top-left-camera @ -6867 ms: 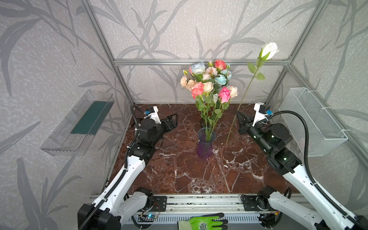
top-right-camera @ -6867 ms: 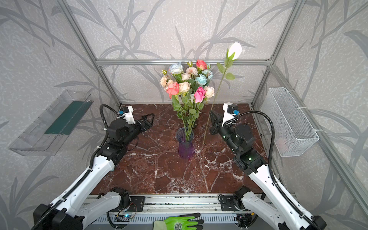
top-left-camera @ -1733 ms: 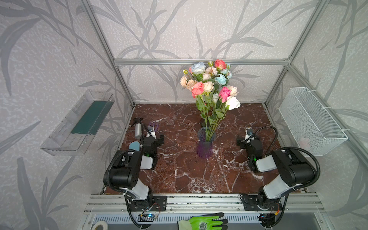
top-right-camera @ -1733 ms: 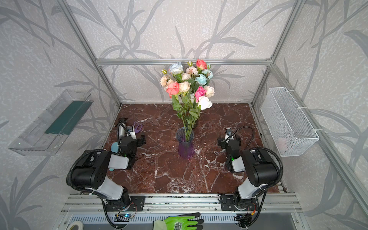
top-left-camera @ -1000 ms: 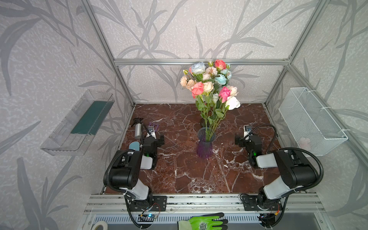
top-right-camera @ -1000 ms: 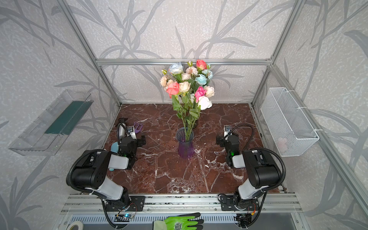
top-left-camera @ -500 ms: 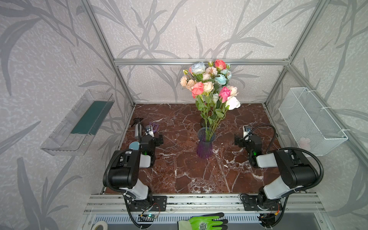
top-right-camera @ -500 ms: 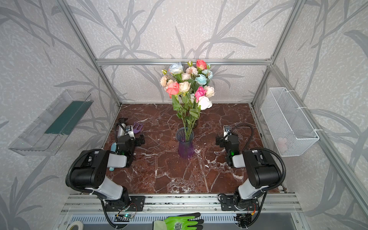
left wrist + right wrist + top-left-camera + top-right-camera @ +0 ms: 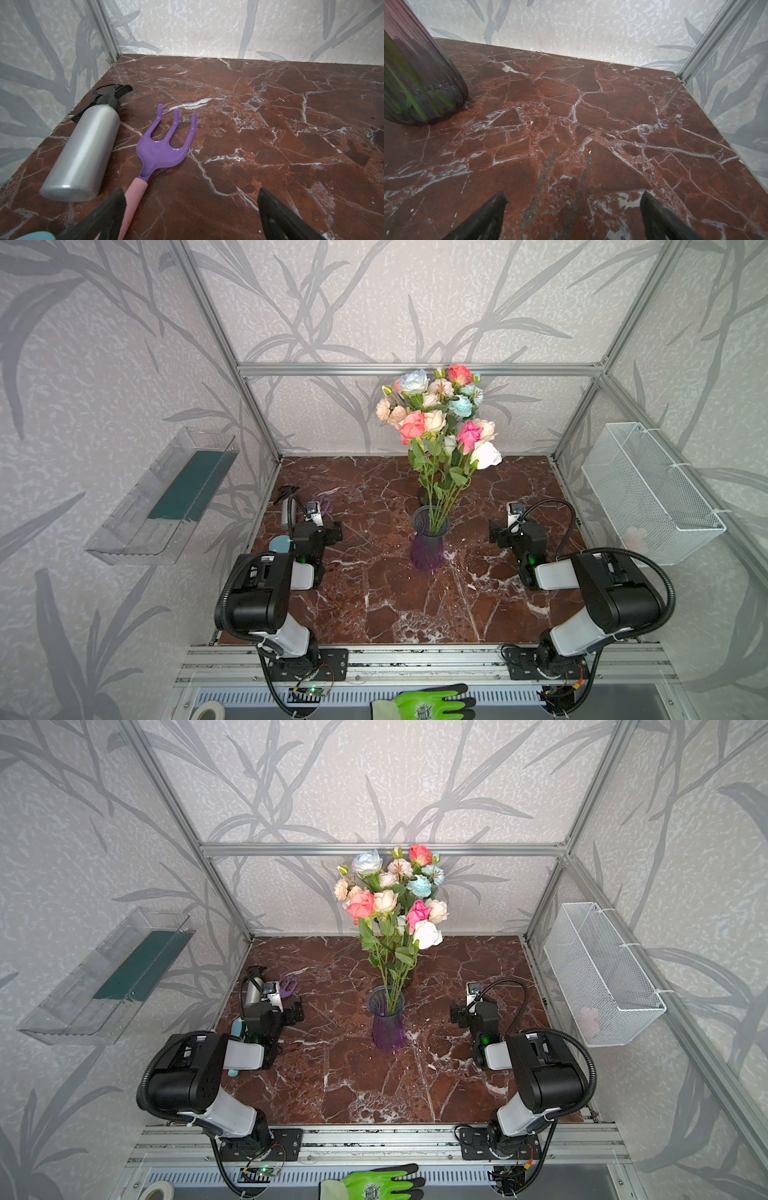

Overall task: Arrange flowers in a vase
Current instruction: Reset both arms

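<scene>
Middle of the table [image 9: 374,605], both top views: flowers [image 9: 436,418] are standing bunched in a purple glass vase [image 9: 428,543], stems down its mouth, heads fanning high above the rim.
Top views, left side: left gripper [image 9: 336,531] is resting low near the table edge, well apart from the vase, holding nothing.
Top views, right side: right gripper [image 9: 495,537] is lying low, apart from the vase, holding nothing.
Left wrist view: fingers [image 9: 108,214] are spreading wide over bare stone; a silver spray bottle [image 9: 83,149] and a purple hand fork [image 9: 166,145] are lying just ahead, side by side.
Right wrist view: fingers [image 9: 488,220] are gaping wide, nothing between them; the vase's base, green stems showing through, is sitting near.
Flower handling, judged: light; stems are probably bending rather than snapping; heads are looking soft and crushable, so the bare lower stem under the leaves is seeming the place to pinch.
Vase handling, judged: smooth, breakable, top-heavy under that bunch; tugging one stem is risking a tip-over.
Surface: red-brown veined marble look, hard, polished, likely offering glass little grip.
Room: metal frame, leaf-patterned grey walls; clear tray [image 9: 166,497] is hanging on the left wall, wire basket [image 9: 648,493] on the right; green glove [image 9: 424,705] is lying below the front rail.
</scene>
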You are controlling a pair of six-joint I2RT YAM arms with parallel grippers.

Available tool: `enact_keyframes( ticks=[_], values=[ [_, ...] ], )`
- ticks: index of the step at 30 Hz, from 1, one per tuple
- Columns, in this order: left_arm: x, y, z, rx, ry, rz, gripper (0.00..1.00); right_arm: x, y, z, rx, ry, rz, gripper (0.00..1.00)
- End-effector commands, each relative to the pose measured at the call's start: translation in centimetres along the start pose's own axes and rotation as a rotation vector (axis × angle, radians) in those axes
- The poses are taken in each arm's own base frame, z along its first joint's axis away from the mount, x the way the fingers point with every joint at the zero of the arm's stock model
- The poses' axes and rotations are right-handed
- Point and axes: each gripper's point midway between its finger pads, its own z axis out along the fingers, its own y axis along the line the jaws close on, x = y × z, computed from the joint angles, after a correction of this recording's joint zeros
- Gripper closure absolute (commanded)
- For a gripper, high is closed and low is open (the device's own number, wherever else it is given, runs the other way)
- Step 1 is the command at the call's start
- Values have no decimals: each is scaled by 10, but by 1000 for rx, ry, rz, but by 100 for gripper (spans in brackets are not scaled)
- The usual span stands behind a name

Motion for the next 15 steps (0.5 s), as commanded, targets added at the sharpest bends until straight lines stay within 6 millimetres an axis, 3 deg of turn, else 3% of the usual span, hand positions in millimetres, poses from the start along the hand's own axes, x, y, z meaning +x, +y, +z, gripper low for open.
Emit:
enact_keyframes(
  ticks=[1, 15],
  values=[
    [-13, 0, -3, 4, -44, 6, 1, -15, 0, 1, 2, -42, -4, 1],
    [-13, 0, -3, 4, -44, 7, 1, -15, 0, 0, 13, -44, -12, 1]
  ],
)
